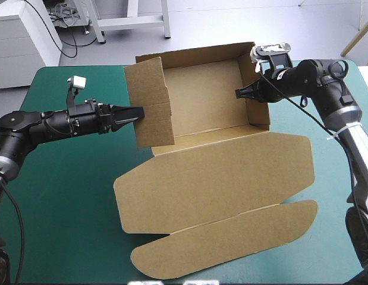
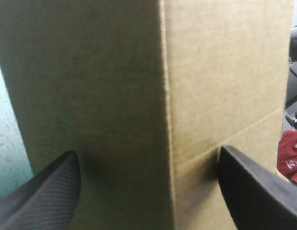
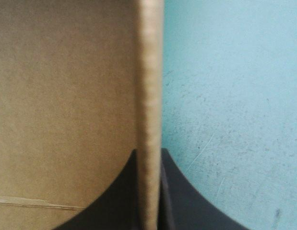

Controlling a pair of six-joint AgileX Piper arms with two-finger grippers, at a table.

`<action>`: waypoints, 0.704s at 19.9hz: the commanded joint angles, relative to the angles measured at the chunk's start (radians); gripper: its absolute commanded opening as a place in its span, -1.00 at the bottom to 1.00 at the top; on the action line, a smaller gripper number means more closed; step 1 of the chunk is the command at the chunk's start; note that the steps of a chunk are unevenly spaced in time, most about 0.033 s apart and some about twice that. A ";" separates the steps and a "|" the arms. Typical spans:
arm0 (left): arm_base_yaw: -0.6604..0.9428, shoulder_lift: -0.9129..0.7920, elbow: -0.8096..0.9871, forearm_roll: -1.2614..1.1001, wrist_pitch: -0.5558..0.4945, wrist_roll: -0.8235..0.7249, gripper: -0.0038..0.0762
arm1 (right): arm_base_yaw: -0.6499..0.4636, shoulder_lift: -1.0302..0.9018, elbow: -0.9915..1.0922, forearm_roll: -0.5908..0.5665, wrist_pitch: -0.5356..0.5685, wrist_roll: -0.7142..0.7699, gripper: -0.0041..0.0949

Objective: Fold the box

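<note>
Sitting toward 12 o'clock on the teal-green cover (image 1: 65, 202), the brown box (image 1: 201, 101) is an open tray: walls raised, lid flat and reaching toward 6 o'clock. Left gripper (image 1: 139, 113) at the tray's 9 o'clock: black fingers apart, left wall straight ahead, close up between them. Right gripper (image 1: 240, 93) at 3 o'clock — fingers clamped on the right wall's edge.

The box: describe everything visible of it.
The box is brown corrugated board, an open tray at the far side of the teal-green cover, its lid and rounded tuck flap lying flat toward the near side. Far, left and right walls stand raised. The right claw is shut on the right wall's edge; the open left claw is up against the left wall's outer face.
</note>
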 commanded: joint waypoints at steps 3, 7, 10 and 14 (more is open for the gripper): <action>-0.022 -0.037 -0.026 -0.186 0.095 0.004 0.51 | -0.003 -0.039 -0.030 0.025 -0.057 0.013 -0.95; -0.027 -0.037 -0.032 -0.126 0.085 0.004 0.51 | -0.001 -0.039 -0.030 0.037 -0.055 0.026 -0.95; -0.094 -0.043 -0.085 0.041 -0.046 -0.119 0.51 | 0.003 -0.039 -0.030 0.037 -0.055 0.043 -0.91; -0.321 -0.054 -0.193 0.621 -0.395 -0.585 0.51 | 0.087 -0.039 -0.030 -0.025 -0.078 0.078 -0.91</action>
